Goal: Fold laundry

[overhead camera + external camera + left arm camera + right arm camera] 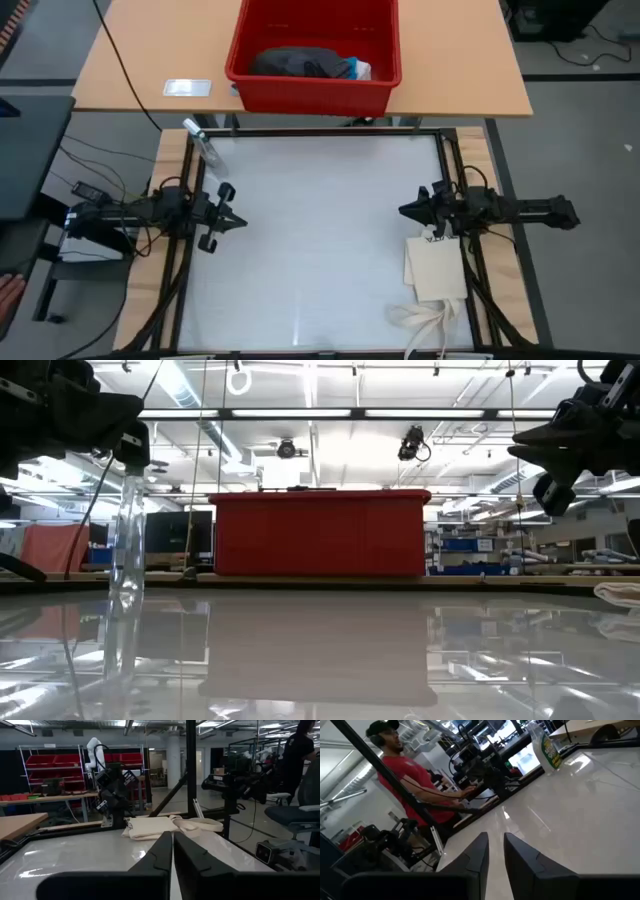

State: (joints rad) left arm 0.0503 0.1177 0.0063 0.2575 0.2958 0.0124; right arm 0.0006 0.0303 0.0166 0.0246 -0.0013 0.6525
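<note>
The laundry (300, 62) lies heaped in a red bin (310, 95) on the wooden table beyond the far edge: a dark garment with a bit of blue and white cloth beside it. In the low view only the bin's wall (320, 532) shows. My left gripper (240, 222) hovers over the white table's left side, pointing right; its fingers are shut and empty (173, 837). My right gripper (403, 210) hovers over the right side, pointing left. A narrow gap stands between its fingers (496, 837), with nothing in it.
A flat cream tote bag (435, 268) with long straps lies at the near right, just below my right arm. A clear spray bottle (203, 143) stands at the far left corner. A person in a red shirt (405, 775) sits beyond the table's left side.
</note>
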